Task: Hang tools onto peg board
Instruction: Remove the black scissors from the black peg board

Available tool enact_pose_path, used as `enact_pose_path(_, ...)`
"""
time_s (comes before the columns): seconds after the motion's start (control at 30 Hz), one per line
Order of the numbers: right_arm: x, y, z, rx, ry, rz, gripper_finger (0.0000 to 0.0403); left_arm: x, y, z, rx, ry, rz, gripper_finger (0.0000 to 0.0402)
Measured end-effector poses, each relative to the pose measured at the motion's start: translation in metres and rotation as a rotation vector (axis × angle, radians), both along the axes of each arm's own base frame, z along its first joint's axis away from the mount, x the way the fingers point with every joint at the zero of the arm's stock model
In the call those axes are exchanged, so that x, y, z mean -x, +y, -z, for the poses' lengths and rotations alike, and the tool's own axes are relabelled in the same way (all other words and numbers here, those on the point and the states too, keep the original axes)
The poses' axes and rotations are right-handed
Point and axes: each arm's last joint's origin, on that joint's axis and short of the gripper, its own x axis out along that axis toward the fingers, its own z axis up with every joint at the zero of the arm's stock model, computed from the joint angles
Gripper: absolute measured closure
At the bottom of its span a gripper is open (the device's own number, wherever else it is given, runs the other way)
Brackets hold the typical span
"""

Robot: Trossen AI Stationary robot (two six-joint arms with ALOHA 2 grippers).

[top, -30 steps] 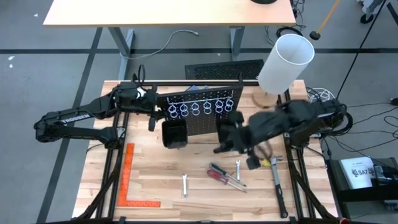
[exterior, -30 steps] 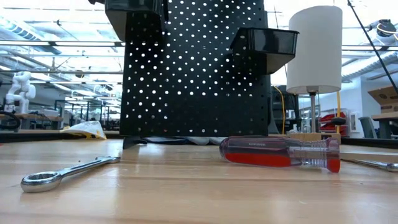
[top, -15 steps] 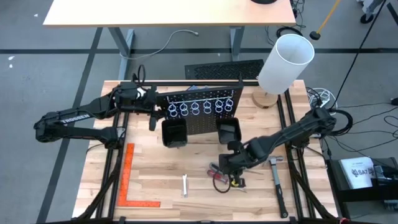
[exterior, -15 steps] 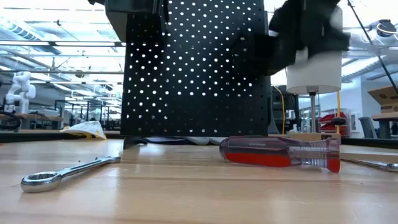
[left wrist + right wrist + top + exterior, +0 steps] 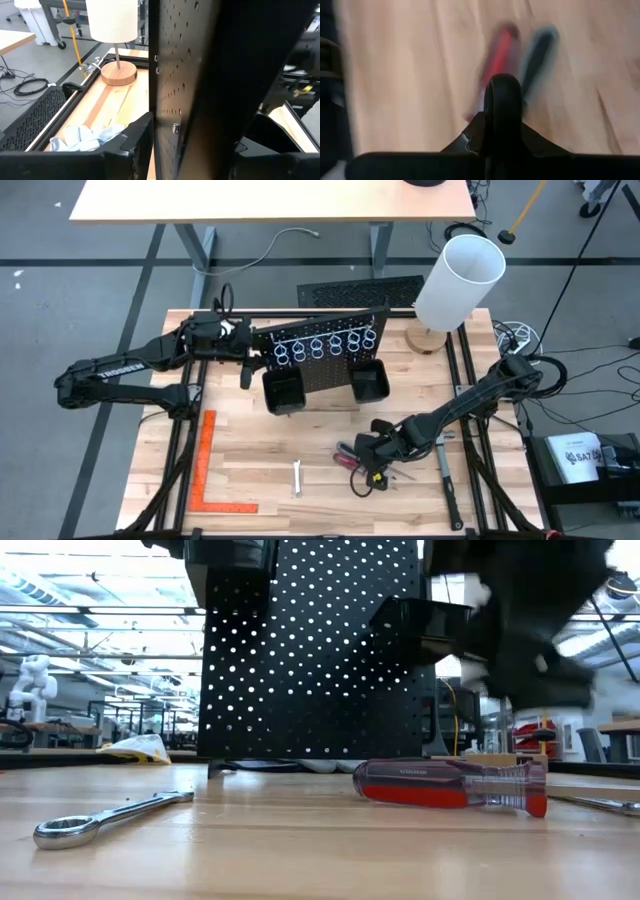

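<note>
The black peg board stands upright at the table's far middle on its foot. It has a row of wire rings and two black bins. My left gripper is part open on its left edge. A red-handled screwdriver and a dark-handled one lie side by side on the table. My right gripper hangs shut just above them, clear of the red handle in the low view. A silver wrench lies to their left. My left gripper holds the peg board by its left edge, with one finger on the back face and the other on the front. The fingers come in about level from the table's left. The board stays standing on the table.
A lamp with a white shade stands at the far right corner. An orange square ruler lies near the left edge. A long silver tool lies at the right. A pale blue cloth lies behind the board.
My right gripper has come down fast from beside the board's right bin toward the table's near edge. It has tipped downward, rolled, and now hangs just over the screwdrivers, still shut.
</note>
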Motion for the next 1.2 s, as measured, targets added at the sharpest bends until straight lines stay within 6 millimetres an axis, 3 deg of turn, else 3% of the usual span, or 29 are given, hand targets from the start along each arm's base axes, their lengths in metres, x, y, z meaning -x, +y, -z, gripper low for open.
enact_pose_path(0.37,0.004,0.012,-0.004,-0.023,-0.022,-0.006,0.0366,0.000,0.000,0.000,0.001,0.003,0.000,0.0254)
enact_pose_path(0.63,0.002,0.011,-0.005,-0.023,-0.047,0.042,0.0347,0.001,0.000,0.001,-0.011,0.020,0.010,0.0336)
enact_pose_path(0.83,-0.002,0.012,-0.007,0.003,-0.114,0.039,0.0341,0.001,-0.001,0.002,-0.019,0.031,0.013,0.0335)
enact_pose_path(1.2,-0.003,0.012,-0.008,0.013,-0.133,0.014,0.0252,0.003,-0.001,0.005,-0.053,0.069,0.039,0.0335)
